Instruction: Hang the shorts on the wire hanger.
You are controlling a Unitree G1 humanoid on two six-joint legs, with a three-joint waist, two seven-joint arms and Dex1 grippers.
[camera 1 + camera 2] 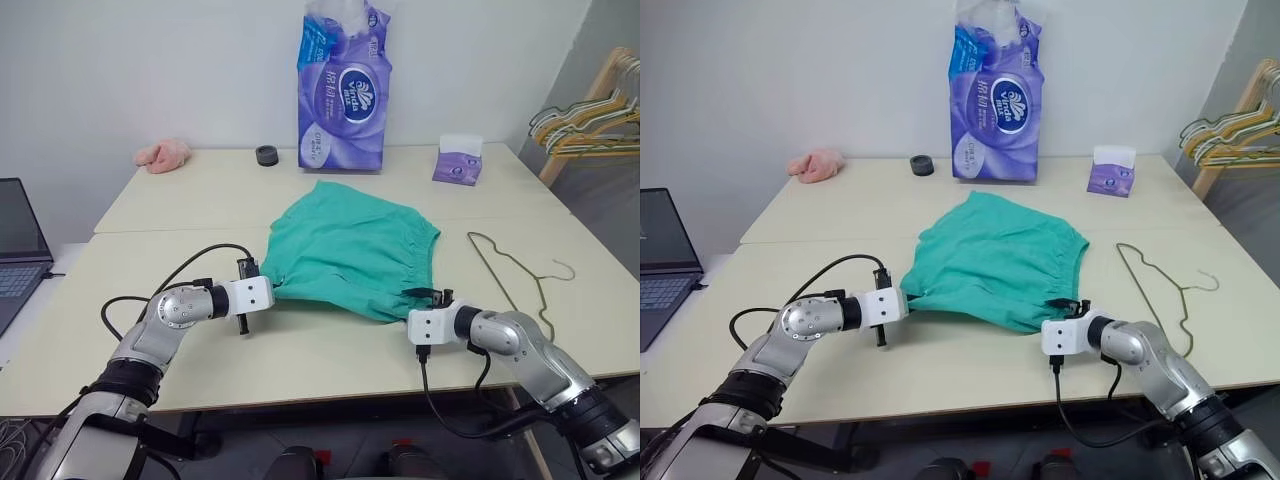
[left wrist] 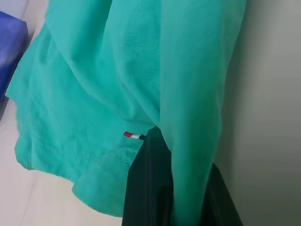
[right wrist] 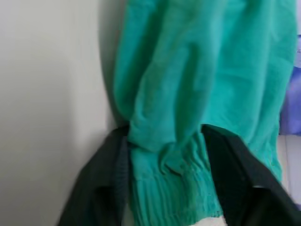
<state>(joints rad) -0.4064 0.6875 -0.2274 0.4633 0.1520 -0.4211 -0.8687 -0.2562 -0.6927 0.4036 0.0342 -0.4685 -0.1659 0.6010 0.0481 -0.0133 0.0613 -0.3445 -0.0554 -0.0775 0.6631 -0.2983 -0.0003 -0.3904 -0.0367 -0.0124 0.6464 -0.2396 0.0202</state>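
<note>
The shorts [image 1: 352, 258], mid-frame, looked light and limp; the left gripper [image 1: 262, 285] pinched a corner, the right gripper [image 1: 432, 297] bracketed the waistband, jaws part-closed.

My black matt plastic fingers [image 2: 150, 188] pinch soft teal woven-cloth shorts [image 1: 352, 250], their waistband ribbed. The thin grey-green wire hanger [image 1: 520, 275] looks like dull metal on the smooth, matt cream table [image 1: 200, 190]; the purple tissue pack [image 1: 342, 85] is glossy plastic.

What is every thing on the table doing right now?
shorts: lying flat, gripped at one hem corner
left gripper: shut on shorts
right gripper: fingers around the waistband
wire hanger: lying flat, untouched
tissue pack: standing upright
laptop: open
</note>
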